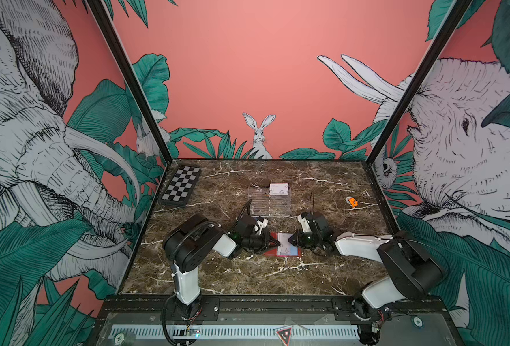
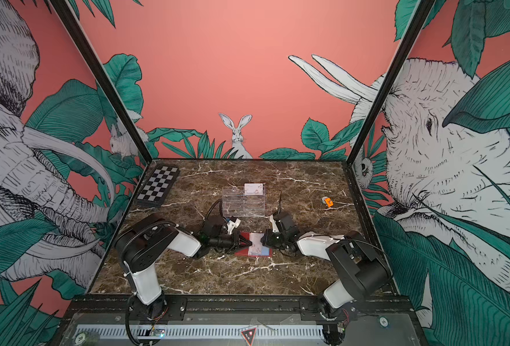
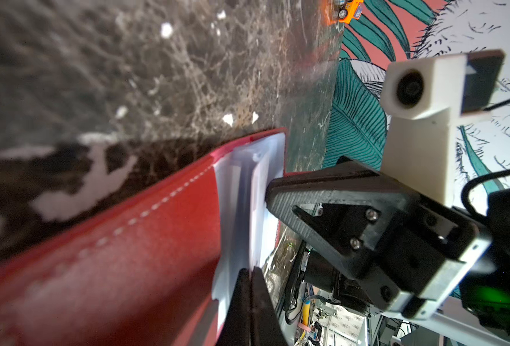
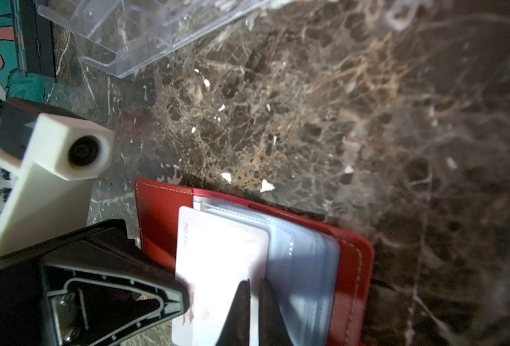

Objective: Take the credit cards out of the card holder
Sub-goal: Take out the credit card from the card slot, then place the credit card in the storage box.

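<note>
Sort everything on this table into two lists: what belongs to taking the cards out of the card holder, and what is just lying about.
Belongs to the job: card holder, credit card on it, clear rack, second card in the rack, left pincer, right pincer.
Lying about: checkered board, orange toy car.

- The card holder [image 1: 294, 250] lies near the middle of the worktop [image 1: 247, 278], between the left fingers [image 1: 273, 242] and the right fingers [image 1: 292, 238].
- A credit card [image 1: 284, 244] lies on its sleeves.
- The rack [image 1: 269, 203] stands behind it, with a second credit card [image 1: 279, 189] in its rearmost tier.
- The board [image 1: 182, 186] lies in the back left corner.
- A toy car [image 1: 352, 202] sits near the right edge.
</note>
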